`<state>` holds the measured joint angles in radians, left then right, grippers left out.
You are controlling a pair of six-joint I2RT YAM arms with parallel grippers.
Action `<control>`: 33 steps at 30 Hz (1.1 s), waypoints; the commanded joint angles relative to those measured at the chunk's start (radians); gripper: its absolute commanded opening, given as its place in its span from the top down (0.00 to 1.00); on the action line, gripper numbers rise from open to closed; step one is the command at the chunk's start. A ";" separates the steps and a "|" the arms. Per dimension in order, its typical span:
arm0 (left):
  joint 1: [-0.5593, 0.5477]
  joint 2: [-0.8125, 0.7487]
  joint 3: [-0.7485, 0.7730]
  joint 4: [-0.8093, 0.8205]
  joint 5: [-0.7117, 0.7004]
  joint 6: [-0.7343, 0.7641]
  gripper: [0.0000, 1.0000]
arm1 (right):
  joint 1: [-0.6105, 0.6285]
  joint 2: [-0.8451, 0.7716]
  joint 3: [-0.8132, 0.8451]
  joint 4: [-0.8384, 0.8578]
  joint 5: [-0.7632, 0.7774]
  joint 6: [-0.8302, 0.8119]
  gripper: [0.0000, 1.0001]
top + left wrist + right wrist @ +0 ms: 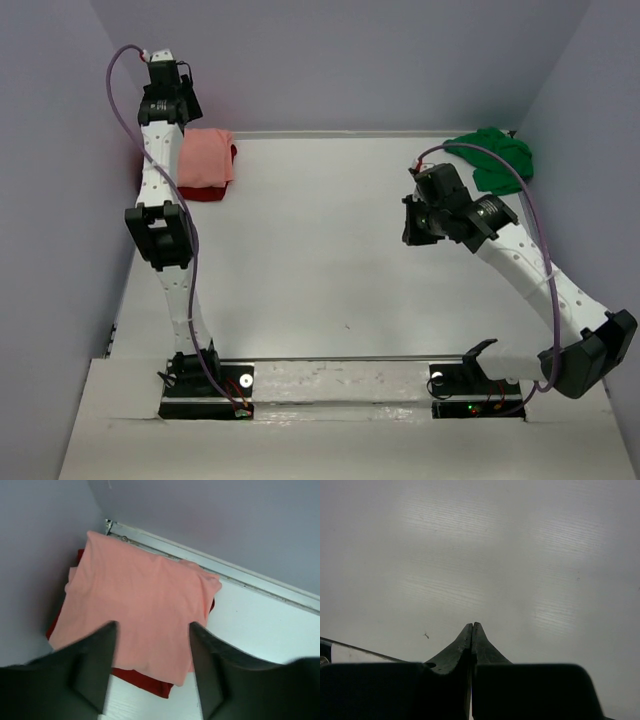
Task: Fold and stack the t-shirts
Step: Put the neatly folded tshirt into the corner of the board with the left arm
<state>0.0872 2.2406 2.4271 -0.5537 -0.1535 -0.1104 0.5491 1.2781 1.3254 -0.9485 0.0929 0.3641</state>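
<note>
Left wrist: salmon-pink t-shirt (140, 595) lies below spread left claw (152, 627)

Items on your table (330, 280):
- Salmon-pink t-shirt (207, 157): folded, in the far-left corner. It lies on a dark red t-shirt (205, 192), whose edge shows at the near side.
- Green t-shirt (495, 160): crumpled, in the far-right corner.
- Your left arm (160, 190): stretched along the stack's left edge.
- Your right arm (520, 260): bent over bare table, near the green shirt.
</note>
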 commanded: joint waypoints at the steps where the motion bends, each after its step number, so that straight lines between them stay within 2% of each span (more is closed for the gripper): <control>1: -0.024 0.002 -0.010 -0.031 0.058 -0.023 0.73 | 0.009 -0.051 -0.014 -0.009 0.053 0.016 1.00; 2: -0.041 -0.010 -0.013 -0.032 0.068 -0.043 0.89 | 0.009 -0.063 -0.026 -0.007 0.068 0.021 1.00; 3: -0.052 -0.018 -0.013 -0.032 0.071 -0.054 0.99 | 0.009 -0.069 -0.034 -0.003 0.083 0.021 1.00; 7: -0.081 -0.073 -0.060 -0.035 0.135 -0.106 1.00 | 0.009 -0.077 -0.060 0.040 0.166 0.022 1.00; 9: -0.125 -0.116 -0.115 -0.037 0.126 -0.115 1.00 | 0.009 -0.075 -0.063 0.063 0.212 0.033 1.00; 14: -0.141 -0.179 -0.234 0.005 0.117 -0.106 1.00 | 0.009 -0.043 -0.060 0.083 0.260 0.018 1.00; 17: -0.141 -0.148 -0.209 -0.021 0.071 -0.091 1.00 | 0.009 -0.023 -0.031 0.077 0.289 0.016 1.00; 18: -0.138 -0.119 -0.174 -0.028 0.018 -0.084 1.00 | 0.009 -0.022 -0.026 0.079 0.288 0.006 1.00; 24: -0.103 0.085 0.072 -0.144 -0.052 -0.052 1.00 | 0.009 -0.072 -0.022 0.079 0.278 -0.027 1.00; 29: -0.072 0.074 -0.023 -0.075 -0.064 -0.052 1.00 | 0.009 -0.095 -0.029 0.076 0.288 -0.039 1.00; 33: -0.034 0.099 -0.008 -0.077 -0.051 -0.049 1.00 | 0.009 -0.085 -0.012 0.068 0.269 -0.037 1.00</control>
<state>0.0212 2.3428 2.4104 -0.6518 -0.1875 -0.1791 0.5510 1.1992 1.2652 -0.9100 0.3519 0.3405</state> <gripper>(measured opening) 0.011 0.010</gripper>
